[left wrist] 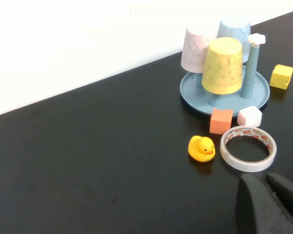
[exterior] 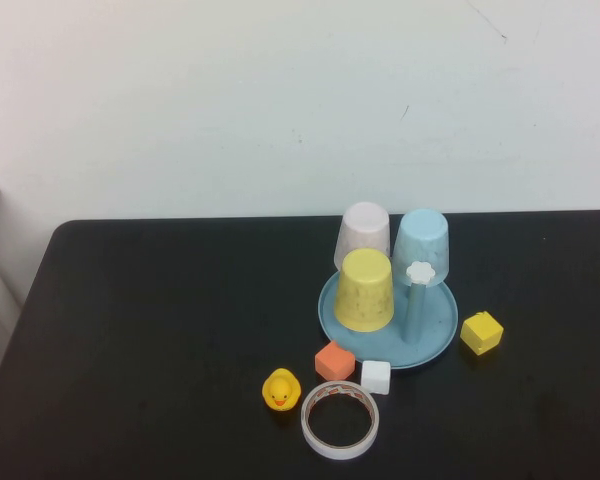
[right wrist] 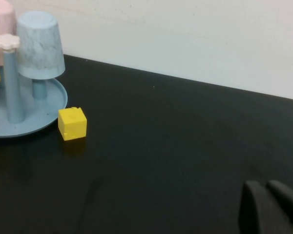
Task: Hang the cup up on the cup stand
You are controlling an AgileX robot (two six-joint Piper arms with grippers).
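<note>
The yellow cup [exterior: 365, 290] sits upside down over a post of the blue cup stand [exterior: 435, 340], on its near left side. It also shows in the left wrist view [left wrist: 222, 66], on the stand [left wrist: 190, 92]. One bare post with a white flower cap [exterior: 419, 272] stands beside it. My left gripper [left wrist: 263, 178] is shut and empty, well above the table, far from the tape ring and apart from the stand. My right gripper [right wrist: 264, 184] is shut and empty, far from the stand [right wrist: 49, 112]. Neither arm shows in the high view.
A pale pink cup [exterior: 363, 233] and a light blue cup [exterior: 422, 240] hang upside down on the back posts. In front of the stand lie an orange cube [exterior: 334, 360], a white cube [exterior: 376, 376], a rubber duck [exterior: 281, 389] and a white tape ring [exterior: 340, 419]. A yellow cube [exterior: 481, 332] lies to its right.
</note>
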